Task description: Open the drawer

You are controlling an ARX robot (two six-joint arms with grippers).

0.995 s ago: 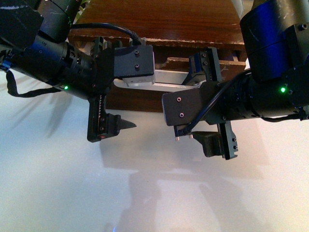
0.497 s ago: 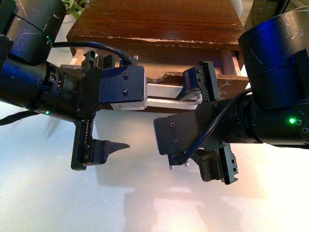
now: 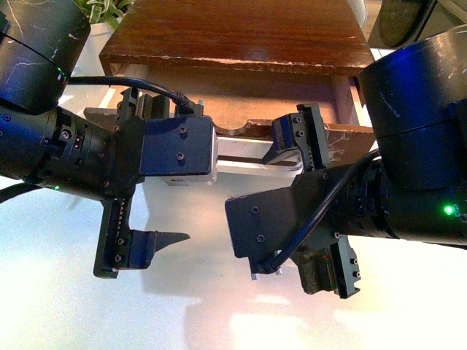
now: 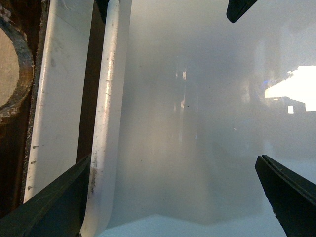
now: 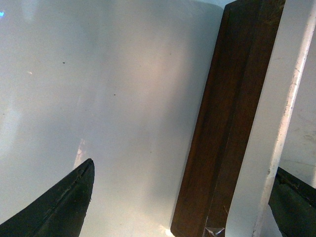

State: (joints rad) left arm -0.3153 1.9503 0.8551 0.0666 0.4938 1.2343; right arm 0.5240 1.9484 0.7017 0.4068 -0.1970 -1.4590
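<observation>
The dark brown drawer (image 3: 343, 135), with a half-round notch in its top edge, stands pulled out from under the cabinet top (image 3: 241, 33). Its white bar handle (image 3: 244, 162) runs between my two grippers. My left gripper (image 3: 179, 175) is open; in the left wrist view (image 4: 170, 197) the handle (image 4: 106, 123) lies just inside one finger (image 4: 54, 197). My right gripper (image 3: 303, 208) is open; in the right wrist view (image 5: 177, 207) the handle (image 5: 276, 123) and the drawer's front edge (image 5: 217, 123) lie between the fingers, close to one finger (image 5: 294, 202).
The glossy white table (image 3: 219, 313) spreads in front of the cabinet. A green plant (image 3: 102, 11) shows at the back left. Both arm bodies fill the sides of the front view.
Both grippers have drawn back toward the camera with the handle between their fingers. The drawer has slid further out of the cabinet, showing more of its inside.
</observation>
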